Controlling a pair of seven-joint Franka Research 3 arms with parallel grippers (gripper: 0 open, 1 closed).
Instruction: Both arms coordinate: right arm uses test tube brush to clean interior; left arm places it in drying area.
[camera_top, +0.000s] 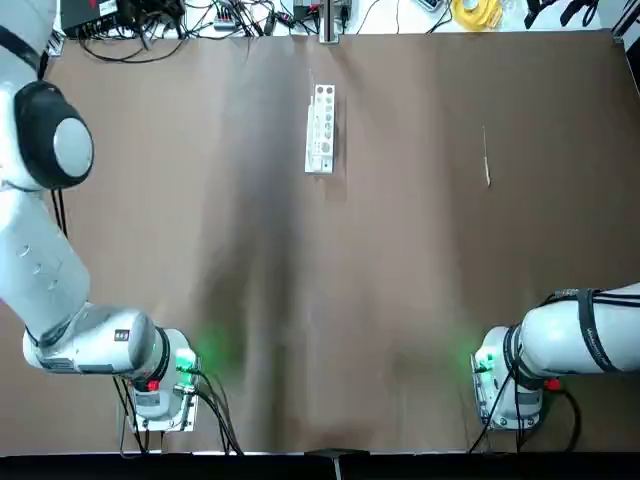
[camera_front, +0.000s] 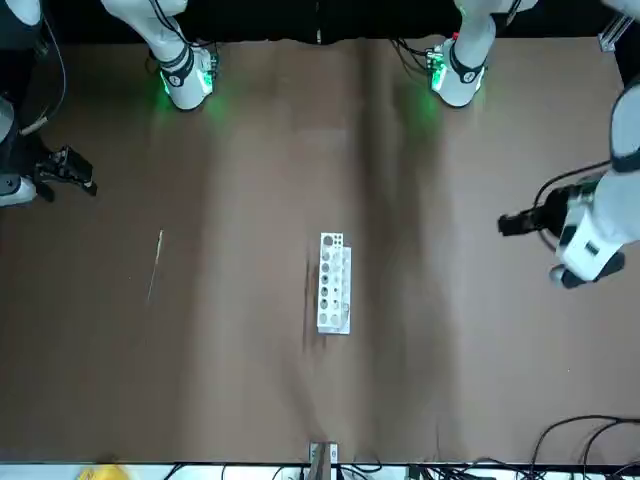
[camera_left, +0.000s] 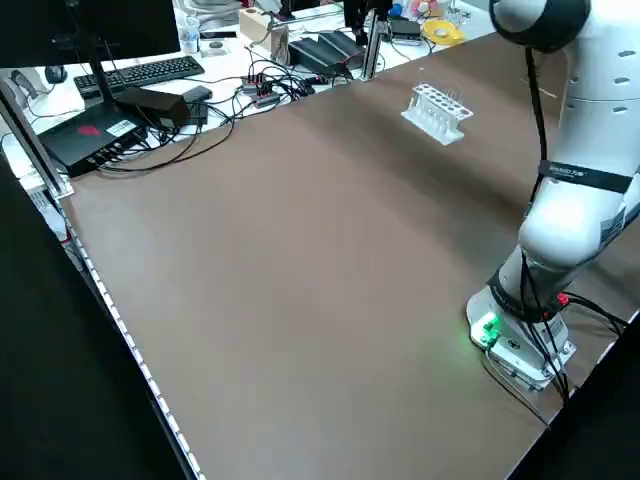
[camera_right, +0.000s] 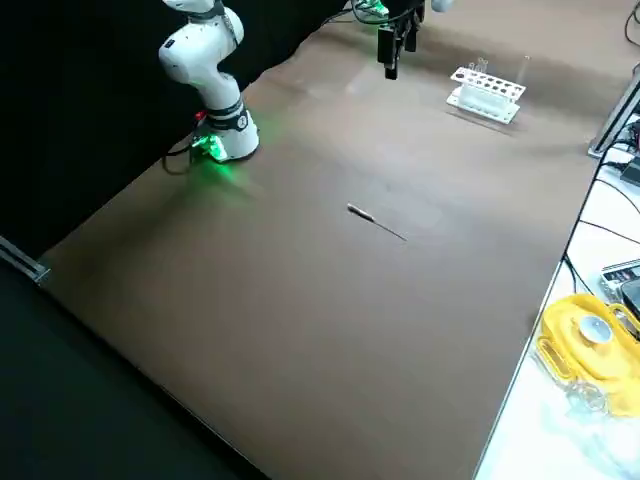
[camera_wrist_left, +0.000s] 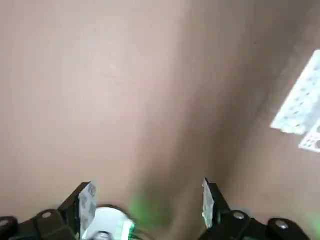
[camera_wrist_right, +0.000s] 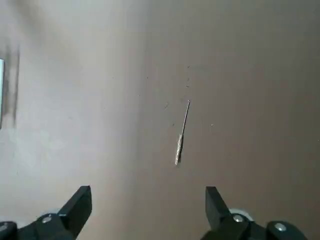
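The test tube brush (camera_top: 486, 160) lies flat on the brown table, far out on my right side, thin and pale. My right gripper (camera_wrist_right: 147, 200) hovers above it, open and holding nothing, with the brush (camera_wrist_right: 181, 132) a little beyond its fingers. In the front view the right gripper (camera_front: 80, 175) hangs near the table's side edge. The drying area (camera_top: 320, 130), a narrow white rack with a row of holes, stands at the far middle. My left gripper (camera_wrist_left: 147, 197) is open, high over the left half, with the rack (camera_wrist_left: 300, 105) off to one side.
Cables, a keyboard and boxes (camera_left: 150, 90) crowd the bench past the table's far edge. A yellow object (camera_right: 585, 335) sits past the far right corner. Both arm bases (camera_top: 165, 385) (camera_top: 505, 380) glow green at the near edge.
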